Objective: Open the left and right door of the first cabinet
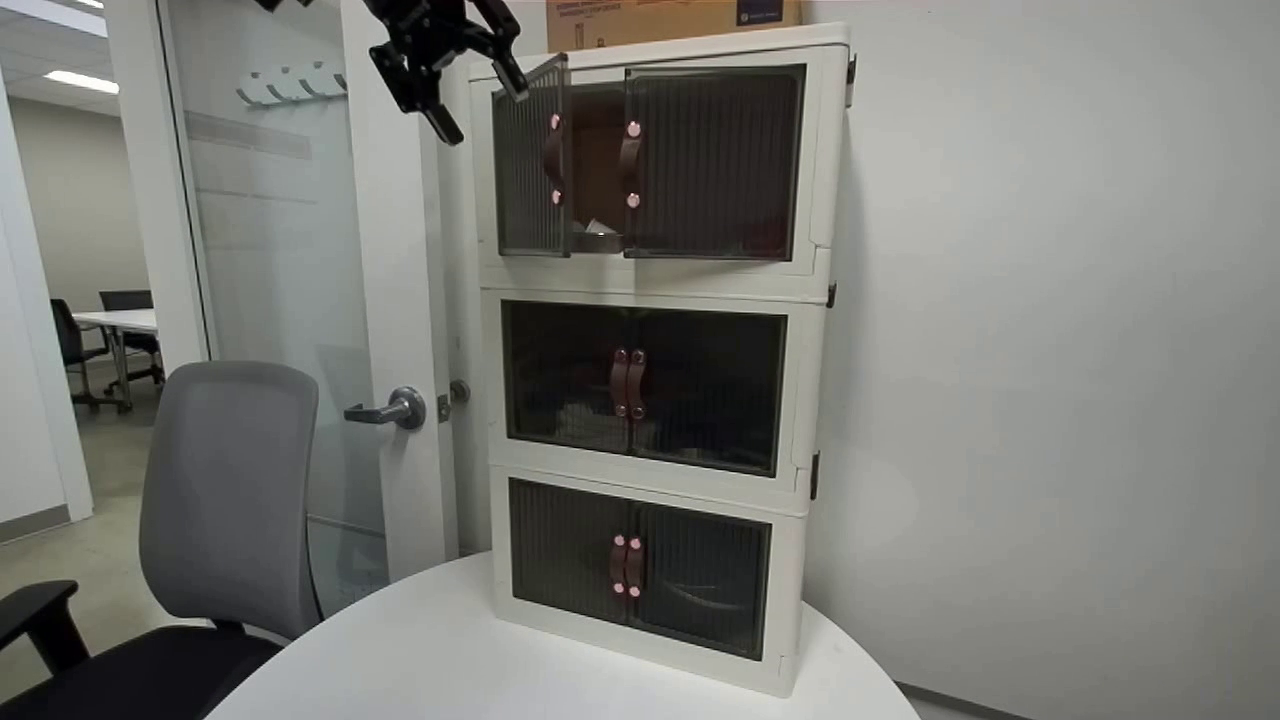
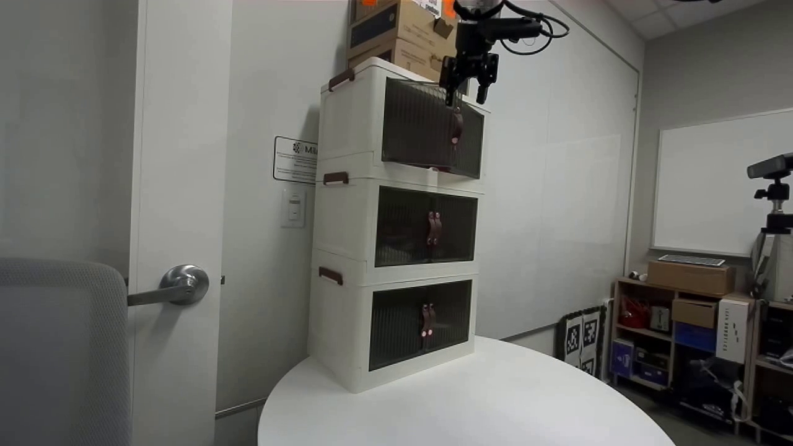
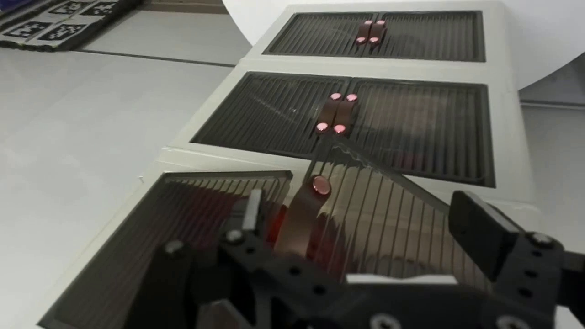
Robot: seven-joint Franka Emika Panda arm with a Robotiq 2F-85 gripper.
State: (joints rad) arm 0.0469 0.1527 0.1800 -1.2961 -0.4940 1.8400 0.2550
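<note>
Gripper [image 1: 485, 112] spread, near ajar left door [image 1: 526, 175]; contact unclear. Step: presumably opening it; next, push wider from behind.

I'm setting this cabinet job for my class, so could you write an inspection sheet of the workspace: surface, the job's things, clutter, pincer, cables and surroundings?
Surface: white, round-edged table bearing a cream three-tier tower.
Job's things: first cabinet is the top tier; left door swung partly open, right door looks slightly ajar.
Lower tiers: both pairs of doors shut.
Clutter: cardboard boxes on top of the tower.
Grasping: pincer open, near the top of the left door; contact cannot be judged.
Cables: black loop above the pincer.
Surroundings: chair, room door with lever handle, whiteboard.
</note>
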